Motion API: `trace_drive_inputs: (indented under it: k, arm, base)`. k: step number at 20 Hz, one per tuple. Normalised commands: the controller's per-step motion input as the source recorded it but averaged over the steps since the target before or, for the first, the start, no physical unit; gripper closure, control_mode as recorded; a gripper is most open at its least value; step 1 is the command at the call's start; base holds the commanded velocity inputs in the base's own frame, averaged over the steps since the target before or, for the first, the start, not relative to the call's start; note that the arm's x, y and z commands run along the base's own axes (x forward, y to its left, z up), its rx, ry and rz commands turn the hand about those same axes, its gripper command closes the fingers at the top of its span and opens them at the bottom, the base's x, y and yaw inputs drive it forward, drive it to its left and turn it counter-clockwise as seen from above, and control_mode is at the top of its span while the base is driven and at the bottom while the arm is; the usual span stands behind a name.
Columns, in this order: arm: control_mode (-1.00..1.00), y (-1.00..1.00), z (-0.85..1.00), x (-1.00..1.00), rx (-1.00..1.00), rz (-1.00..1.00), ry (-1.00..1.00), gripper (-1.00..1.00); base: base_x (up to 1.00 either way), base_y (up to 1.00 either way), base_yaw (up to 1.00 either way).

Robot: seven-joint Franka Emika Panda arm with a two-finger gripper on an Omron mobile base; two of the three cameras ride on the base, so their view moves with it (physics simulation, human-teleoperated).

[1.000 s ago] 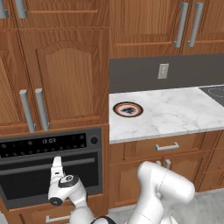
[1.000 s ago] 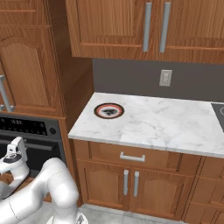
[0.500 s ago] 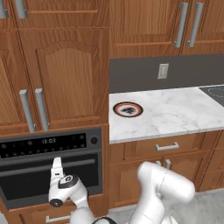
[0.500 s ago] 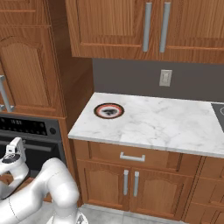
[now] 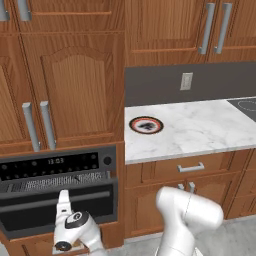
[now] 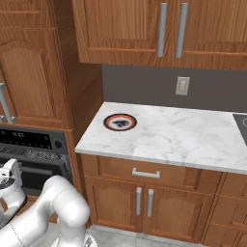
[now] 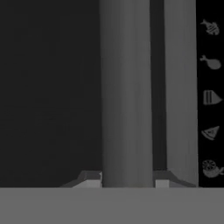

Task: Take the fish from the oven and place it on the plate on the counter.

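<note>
Wooden kitchen, black oven point(image 5: 59, 197) low at left: my claw point(image 7: 127, 181) clamped across its bar handle point(image 7: 127, 92), which runs along the door's top edge

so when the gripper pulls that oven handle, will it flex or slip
Probably stiff: the handle reads as a thick grey bar across the oven door. Its smooth round surface could let the fingers slide along it. The gripper is shut around it, so a straight pull likely holds.

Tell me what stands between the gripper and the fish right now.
The oven door, only partly open. The gripper has its jaws shut on the grey bar handle at the door's front, so the fish sits behind the door, unseen. The plate waits on the counter.
</note>
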Motion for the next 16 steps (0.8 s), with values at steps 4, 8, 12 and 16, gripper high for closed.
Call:
trace_drive_inputs:
  k: [4,8,12,16]
  arm:
    - [-1.0,0.75,-0.69,-1.0,0.0,0.0,0.0,1.0]
    - [-1.0,0.72,-0.79,-1.0,0.0,0.0,0.06,1.0]
    - [-1.0,0.7,-0.81,-1.0,0.0,0.0,0.12,1.0]
    - [-1.0,0.71,-0.85,-0.92,0.0,0.0,0.16,1.0]
  base:
    - [0.0,0.0,0.0]
    - [0.0,0.0,0.0]
    - [0.0,0.0,0.0]
    - [0.0,0.0,0.0]
